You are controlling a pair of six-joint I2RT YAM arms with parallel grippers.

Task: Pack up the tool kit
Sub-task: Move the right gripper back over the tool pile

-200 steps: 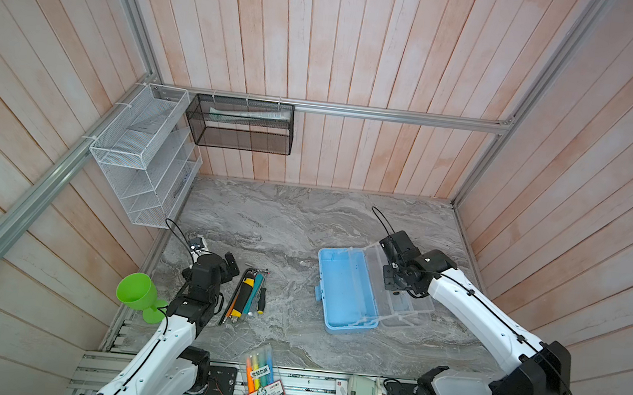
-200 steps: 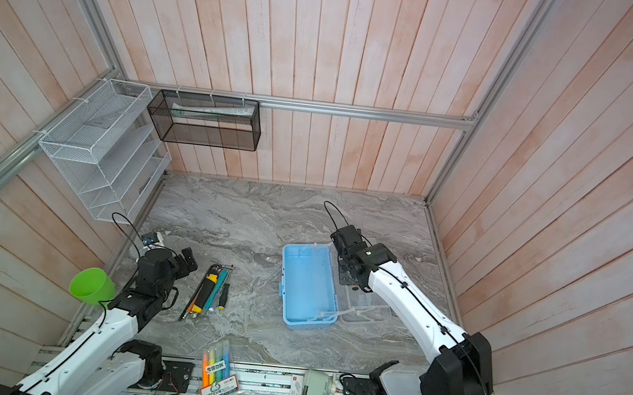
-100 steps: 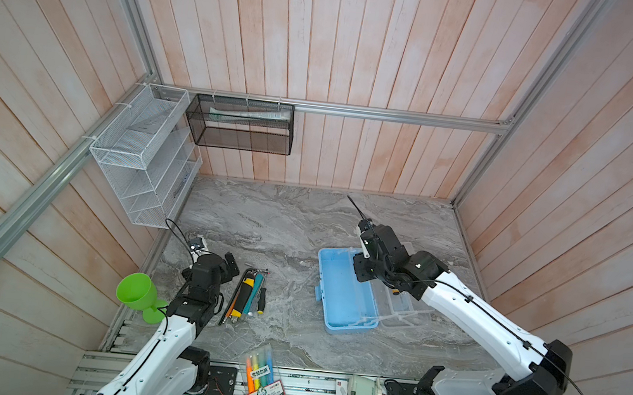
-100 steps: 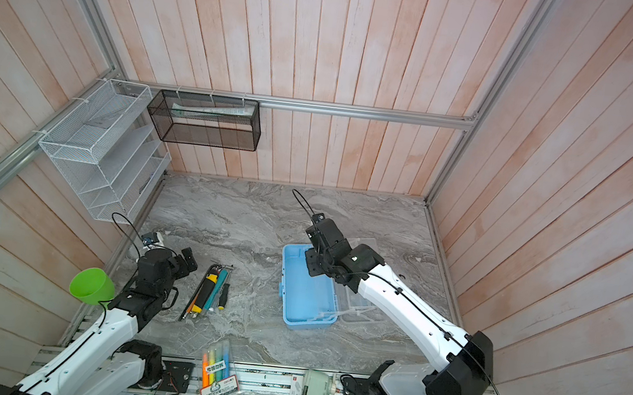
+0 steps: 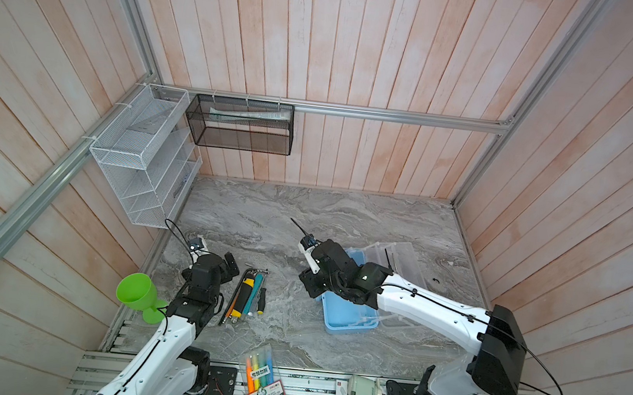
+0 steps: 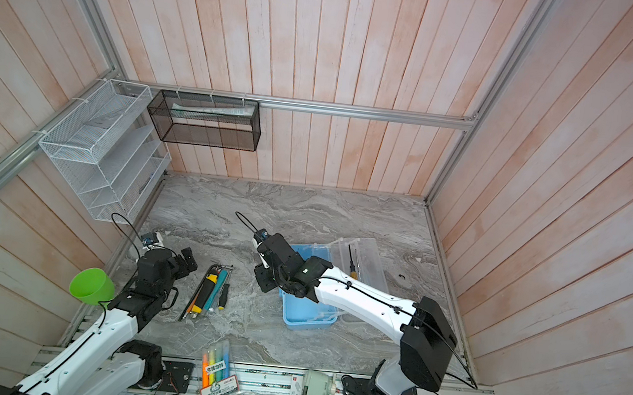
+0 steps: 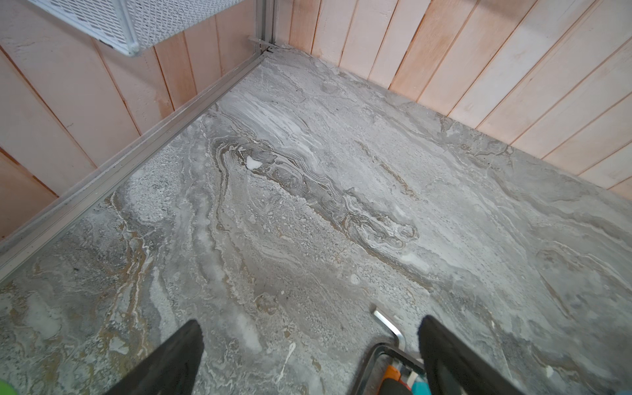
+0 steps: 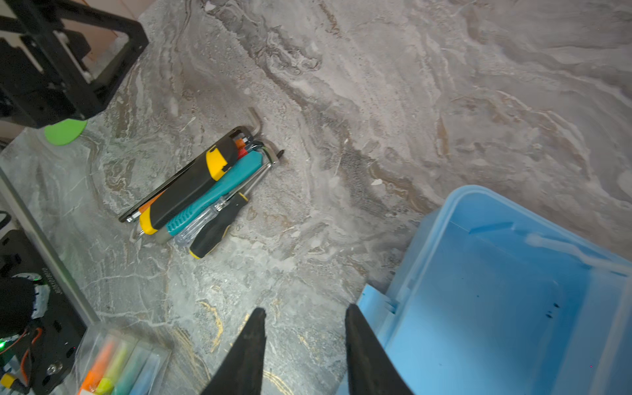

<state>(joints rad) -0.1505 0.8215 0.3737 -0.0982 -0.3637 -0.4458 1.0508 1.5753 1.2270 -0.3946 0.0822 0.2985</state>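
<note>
The tool kit's light-blue case (image 5: 349,320) (image 8: 496,290) lies open right of centre, its clear lid (image 5: 406,263) folded out to the right. One screwdriver (image 6: 352,257) lies on the lid. The other tools (image 5: 249,296) (image 8: 201,191), yellow-black, teal and black-handled screwdrivers with hex keys, lie bundled on the marble at the left. My right gripper (image 5: 308,287) (image 8: 306,309) hovers at the case's left edge, open and empty. My left gripper (image 5: 232,265) (image 7: 307,325) rests open just left of the bundle, a hex key (image 7: 388,323) beside one finger.
A green cup (image 5: 133,293) stands by the left arm. A clear pack of highlighters (image 5: 262,374) lies at the front edge. A white wire rack (image 5: 141,154) and a black mesh basket (image 5: 240,125) hang on the walls. A small dark piece (image 5: 435,280) lies right of the lid.
My right arm has swung left from above the clear lid, across the case, to its left edge, and its jaws have widened. The left arm has not moved.
</note>
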